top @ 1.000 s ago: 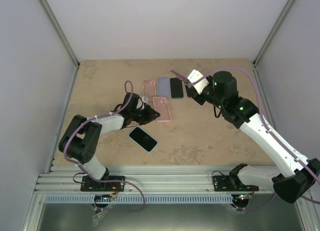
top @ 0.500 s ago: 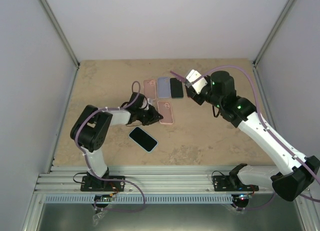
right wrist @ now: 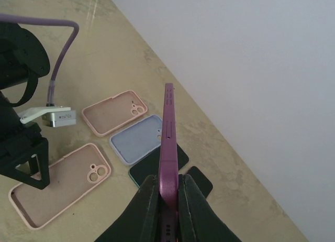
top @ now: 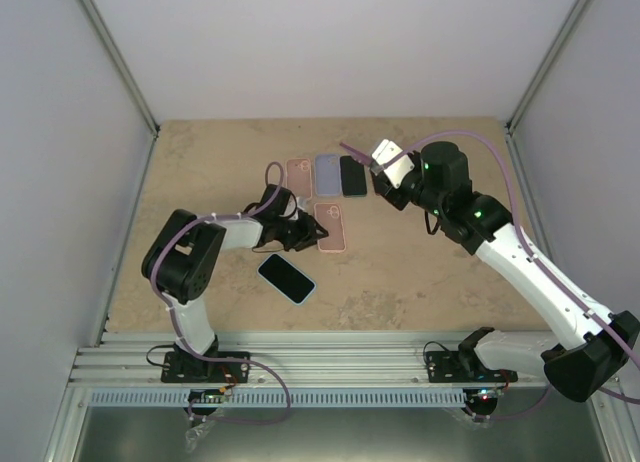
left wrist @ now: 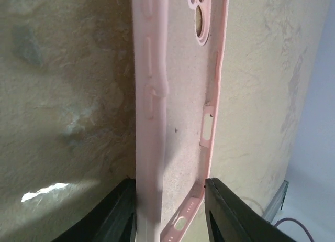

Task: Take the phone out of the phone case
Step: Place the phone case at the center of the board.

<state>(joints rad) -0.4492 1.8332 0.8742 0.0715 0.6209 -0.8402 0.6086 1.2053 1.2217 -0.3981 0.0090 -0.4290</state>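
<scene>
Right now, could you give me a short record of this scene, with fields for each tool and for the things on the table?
left tool: opening at the near pink case, which lies on the table
right tool: grips the purple phone, held on edge above the table
far row: far pink case, light blue case, two dark items
near side: blue-edged phone, screen up, apart from both tools

a beige, stone-patterned desk (top: pixel 200 162) stands between pale grey walls (top: pixel 320 42), with a ribbed aluminium rail (top: pixel 340 357) along its near edge. toward the back, four items lie flat, side by side in a row: an empty pink case (top: pixel 298 173), a lavender case (top: pixel 327 175), a dark green-edged case (top: pixel 352 175) and another dark item. nearer the rail, apart from the row, a blue-rimmed handset (top: pixel 286 278) lies screen up, at an angle.
</scene>
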